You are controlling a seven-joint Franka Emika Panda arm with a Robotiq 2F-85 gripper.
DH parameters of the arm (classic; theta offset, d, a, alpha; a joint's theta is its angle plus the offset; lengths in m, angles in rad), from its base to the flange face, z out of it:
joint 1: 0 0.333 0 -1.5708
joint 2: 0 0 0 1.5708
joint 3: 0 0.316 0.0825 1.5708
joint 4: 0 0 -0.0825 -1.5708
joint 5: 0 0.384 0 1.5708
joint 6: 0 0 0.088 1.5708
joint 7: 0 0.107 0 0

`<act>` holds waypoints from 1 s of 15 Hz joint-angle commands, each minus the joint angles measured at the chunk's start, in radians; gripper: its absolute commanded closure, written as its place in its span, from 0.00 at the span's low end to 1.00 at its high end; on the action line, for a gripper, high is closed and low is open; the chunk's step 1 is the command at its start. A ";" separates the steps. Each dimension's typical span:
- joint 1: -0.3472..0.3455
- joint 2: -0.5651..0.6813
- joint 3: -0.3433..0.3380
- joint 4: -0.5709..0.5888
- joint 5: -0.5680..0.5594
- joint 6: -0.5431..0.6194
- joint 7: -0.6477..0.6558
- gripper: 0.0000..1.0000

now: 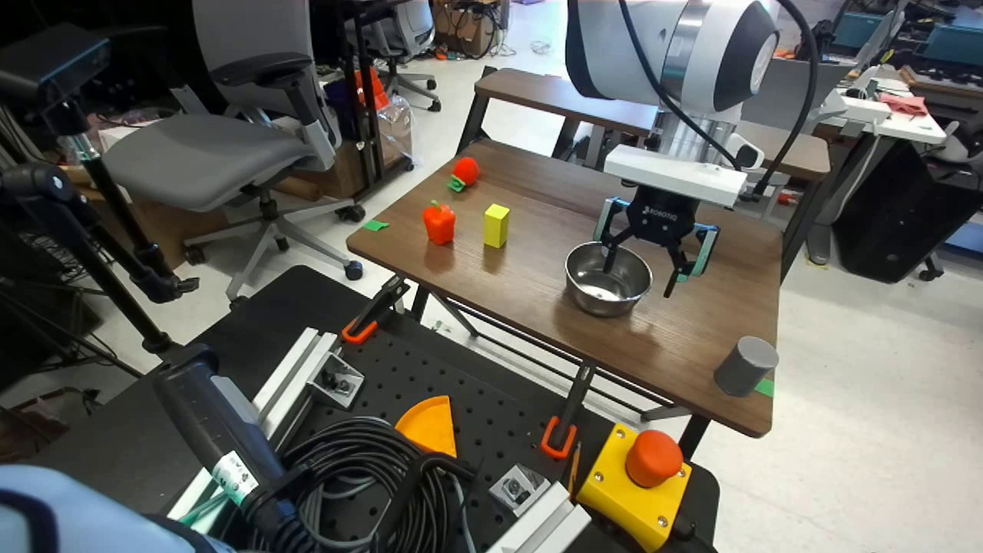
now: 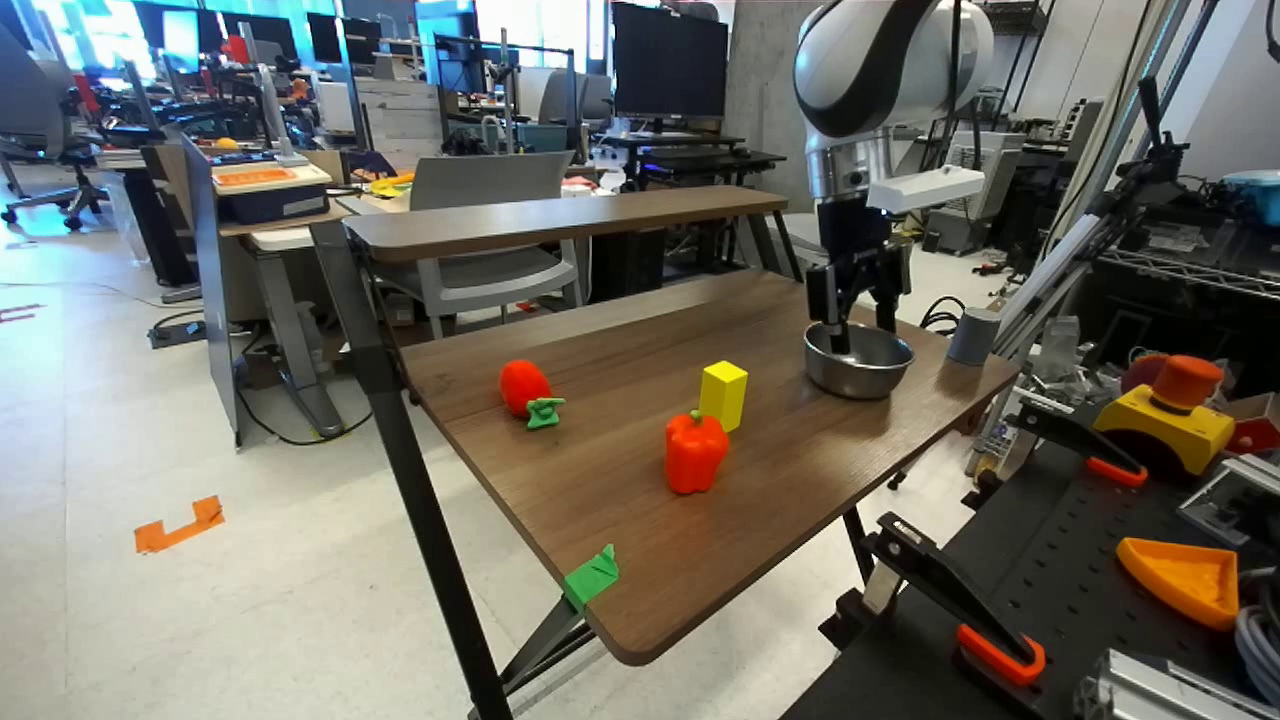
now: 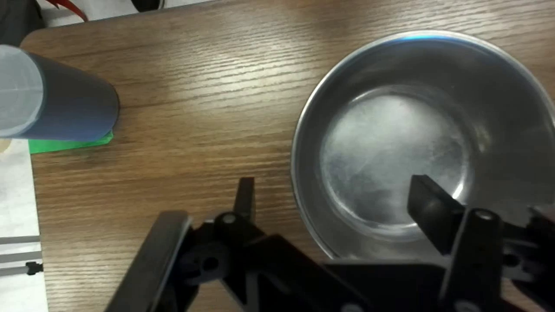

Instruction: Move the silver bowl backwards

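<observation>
the silver bowl [image 3: 396, 151] sits on the table [image 3: 195, 65] at the wrist view's right, a grey cylinder [image 3: 65, 99] at upper left. the gripper [image 3: 332, 186] is spread wide, holding nothing, one finger [image 3: 429, 212] within the bowl's rim, one outside.

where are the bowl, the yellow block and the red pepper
Bowl [image 3: 390, 151]: in the wrist view, on its bare inside bottom.
Yellow block [image 1: 495, 233]: in an exterior view, on an upright side.
Red pepper [image 2: 696, 455]: in an exterior view, on the middle of its body.
</observation>
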 commanded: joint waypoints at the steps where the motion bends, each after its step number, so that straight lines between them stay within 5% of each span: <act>1: -0.001 0.038 0.008 0.059 -0.022 -0.070 0.019 0.42; 9: -0.018 0.029 0.014 0.092 -0.006 -0.127 0.011 1.00; 15: -0.038 -0.026 0.025 0.116 0.020 -0.137 -0.004 0.99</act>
